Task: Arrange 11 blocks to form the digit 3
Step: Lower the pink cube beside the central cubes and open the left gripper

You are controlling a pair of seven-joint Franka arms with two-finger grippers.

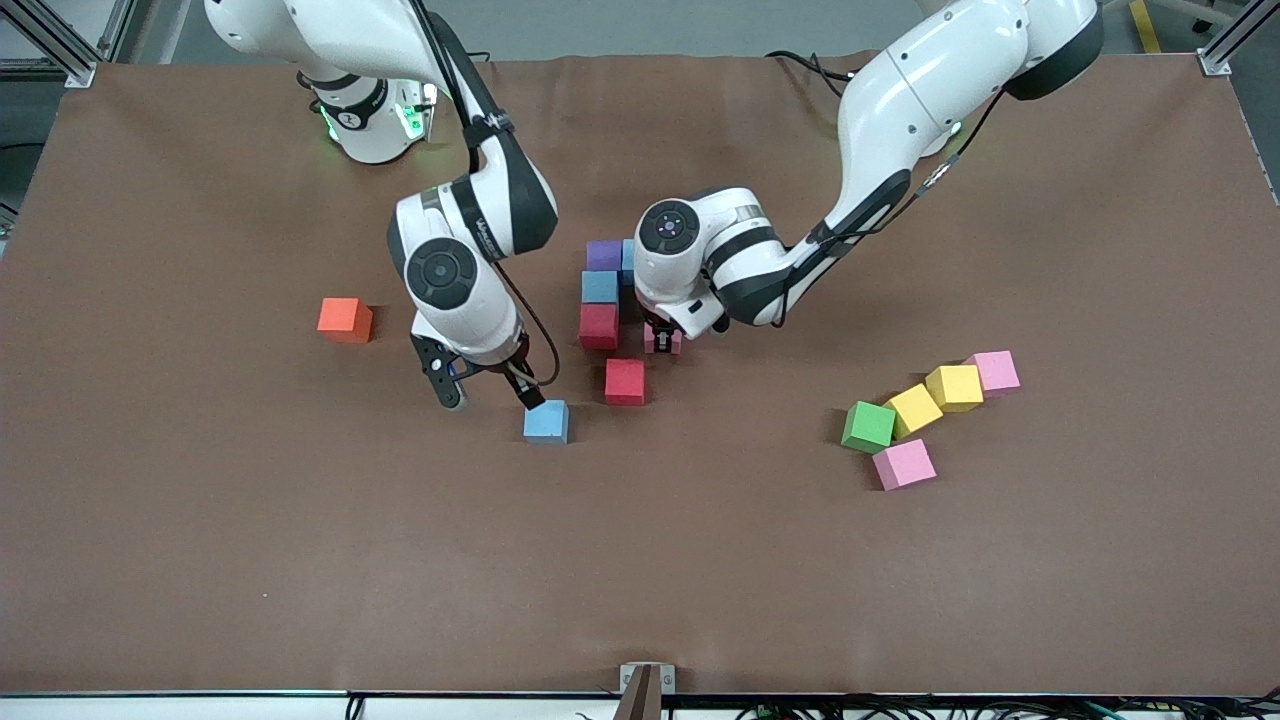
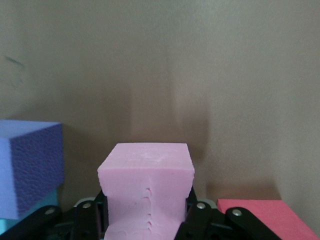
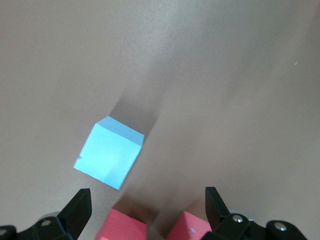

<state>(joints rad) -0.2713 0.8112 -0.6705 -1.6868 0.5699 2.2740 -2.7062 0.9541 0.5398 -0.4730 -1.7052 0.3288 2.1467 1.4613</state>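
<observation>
While the left gripper [image 1: 663,338] squeezes a pink block [image 2: 146,187], the right gripper [image 1: 490,390] waits wide open.
Mid-frame, red block [image 1: 625,381] sits lower than both.

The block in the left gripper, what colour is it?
Pink block, squeezed in the left gripper; clearest in the left wrist view.

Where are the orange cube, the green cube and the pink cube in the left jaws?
orange cube [image 1: 345,319], front view, on its top face.
green cube [image 1: 868,426], front view, on its top face.
pink cube [image 2: 145,186], left wrist view, on the face toward the camera, between the shut jaws.
</observation>
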